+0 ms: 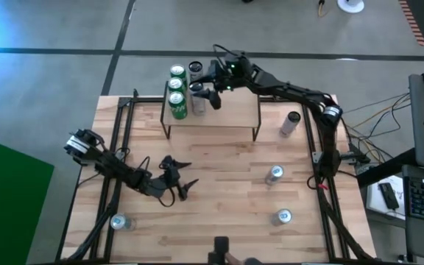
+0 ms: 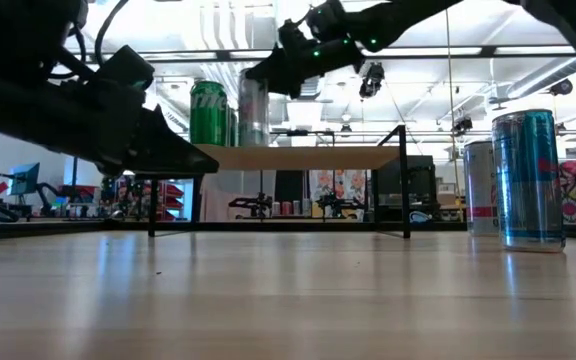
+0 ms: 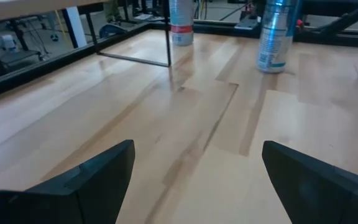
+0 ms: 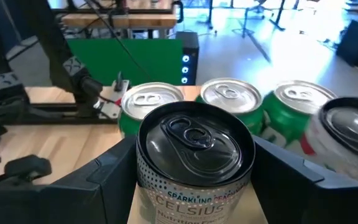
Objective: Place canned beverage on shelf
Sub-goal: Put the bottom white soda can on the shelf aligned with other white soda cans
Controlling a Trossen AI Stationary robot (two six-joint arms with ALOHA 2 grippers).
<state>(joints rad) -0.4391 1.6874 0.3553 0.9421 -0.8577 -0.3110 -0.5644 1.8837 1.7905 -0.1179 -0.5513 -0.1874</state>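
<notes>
The shelf (image 1: 219, 110) stands at the table's far middle, a light plank on thin black legs. Three green cans (image 1: 176, 92) stand in a row on its left end, and a dark-topped can (image 1: 195, 68) stands right of the farthest one. My right gripper (image 1: 203, 96) is over that end, shut on a silver canned beverage (image 4: 194, 149) beside the green cans (image 4: 229, 99). In the low view the can's (image 2: 253, 108) bottom is at the plank top; whether it rests there does not show. My left gripper (image 1: 179, 178) stands open low over the table's near left, with nothing between its fingers. My right gripper pinches the silver can's upper side wall (image 4: 143, 167), just under the rim, one finger (image 4: 104, 180) on each side. The fingers come in about level from the table's far right. The can stands upright, its top up.
Loose cans stand on the table: one near the shelf's right end (image 1: 291, 122), two at the right (image 1: 274, 174) (image 1: 283, 216), one at the near left corner (image 1: 121, 221). A black frame rail (image 1: 116, 147) runs along each side of the table.
</notes>
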